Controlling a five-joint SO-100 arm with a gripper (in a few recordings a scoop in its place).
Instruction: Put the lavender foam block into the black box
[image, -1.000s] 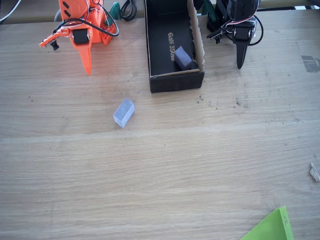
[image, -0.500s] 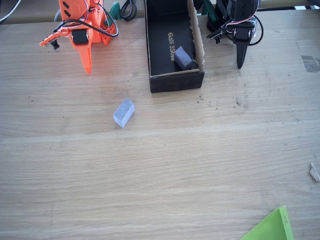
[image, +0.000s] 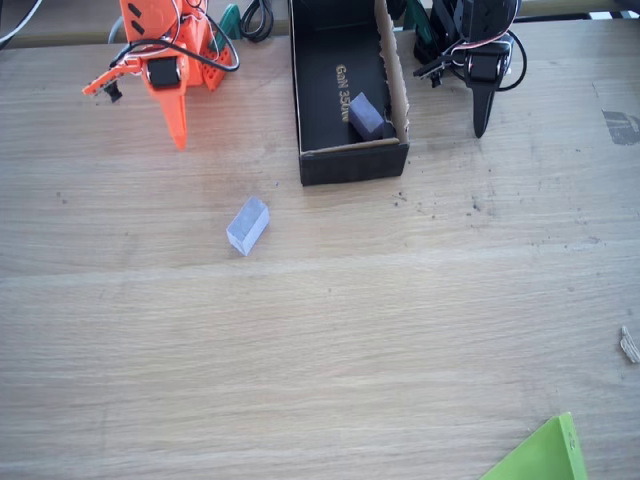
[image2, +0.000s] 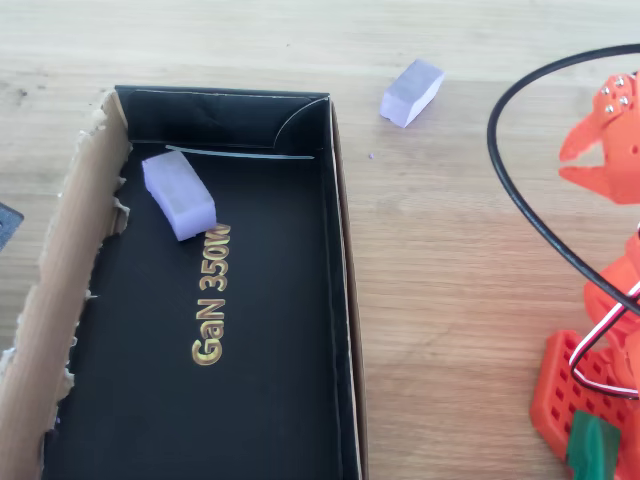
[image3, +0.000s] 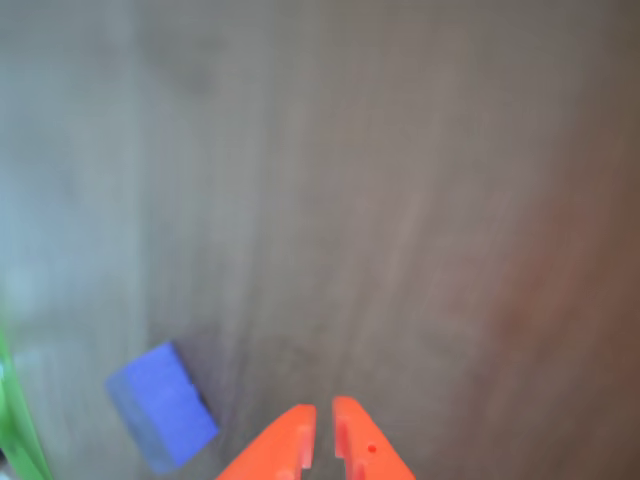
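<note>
Nothing much moves; only the orange claw (image: 176, 135) shifts a tiny bit. It is nearly shut and holds nothing. One pale purple block (image: 247, 225) lies on the table (image: 320, 350), outside the black box (image: 303, 120), not picked up yet.

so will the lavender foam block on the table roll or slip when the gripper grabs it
Probably not: the lavender foam block lies flat on the table, its flat faces unlikely to roll. It looks matte, so likely grippy. Being small foam, it is probably light and may skid if the gripper nudges it.

Light wooden table (image: 330, 340), visible grain, even daylight, small scattered dark specks
</note>
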